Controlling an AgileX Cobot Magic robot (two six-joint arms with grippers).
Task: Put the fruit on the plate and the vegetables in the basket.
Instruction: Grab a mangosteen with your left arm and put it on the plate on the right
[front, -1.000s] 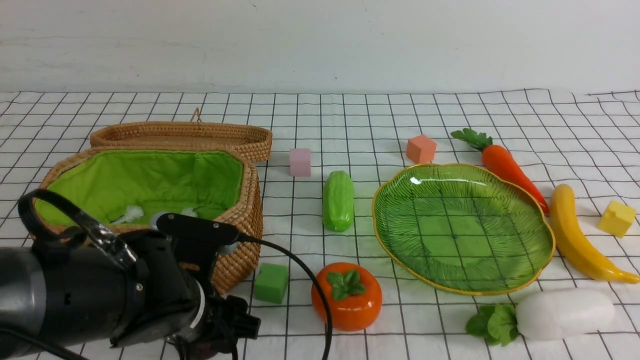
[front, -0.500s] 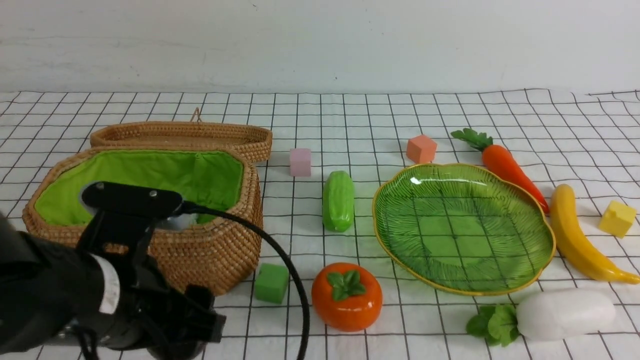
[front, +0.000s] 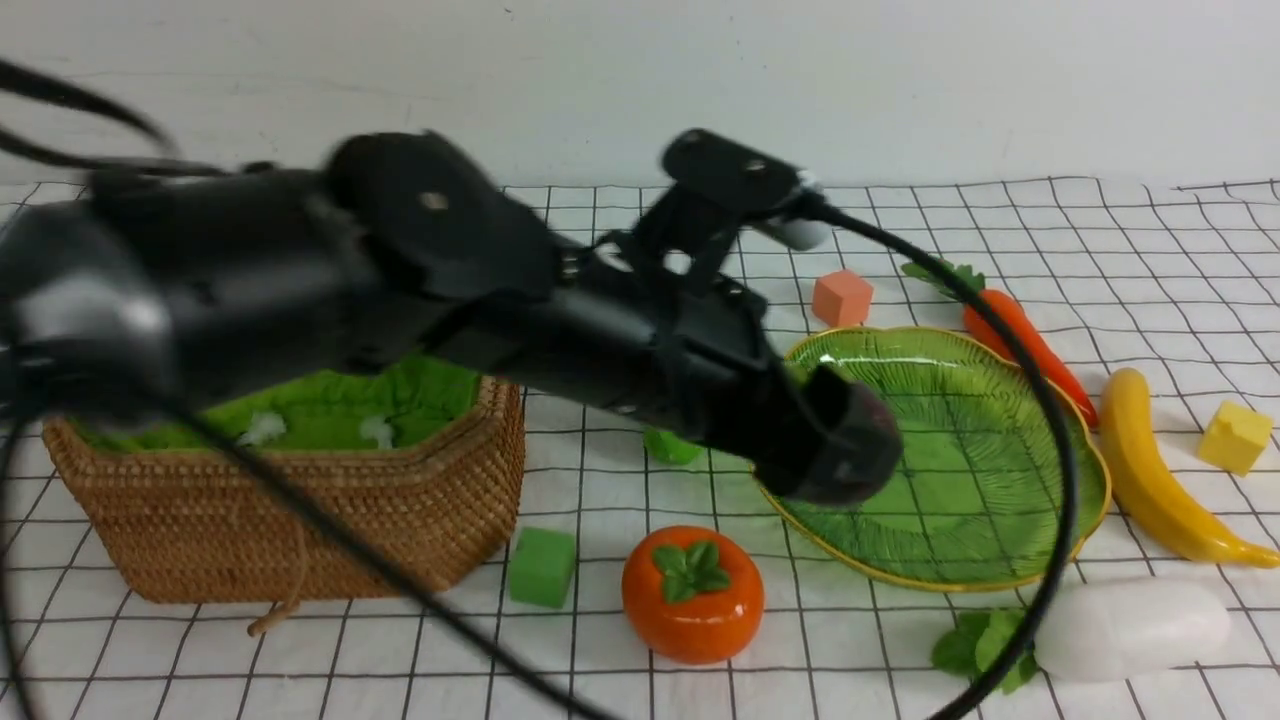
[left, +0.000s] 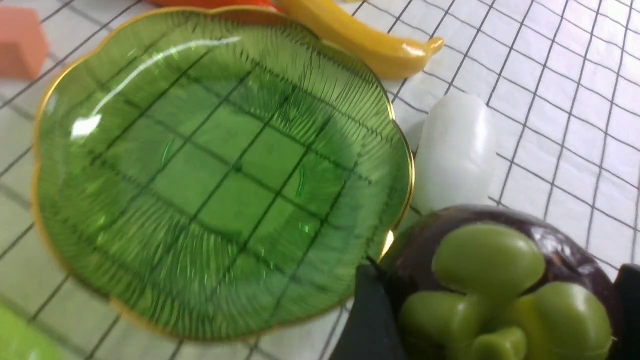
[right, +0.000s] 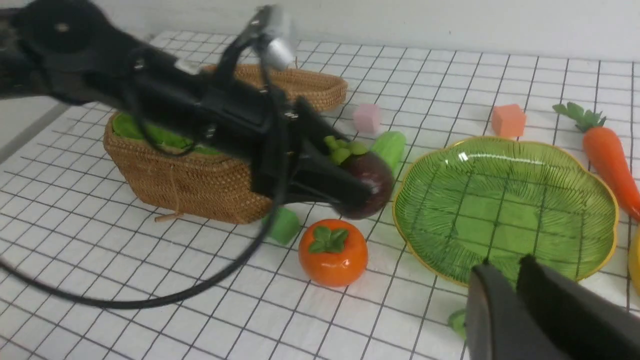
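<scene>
- I am carrying the mangosteen (left: 500, 285) in the left gripper (right: 367, 182). The jaws are spread wide around its round body with the green cap facing up, so it should land upright.
- It is hanging in the air at the rim of the plate (front: 960, 470) on the basket's side, not yet over the middle. I judge it needs to go further in before I let go.
- The right gripper (right: 515, 285) is waiting high above the table, its jaws nearly together and holding nothing. That is keeping it out of the left arm's way.
- The persimmon (front: 692, 592) and banana (front: 1150, 470) are still lying on the cloth beside the plate, which is holding no fruit.
- The cucumber (right: 389, 147), carrot (front: 1020, 335) and radish (front: 1130, 625) are also on the cloth. I am seeing no vegetable in the basket (front: 300, 520).
- A second ago the left arm was sitting low in the near left corner, in front of the basket. Now it is reaching up and across to the plate.
- The loose items are lying where they were.
</scene>
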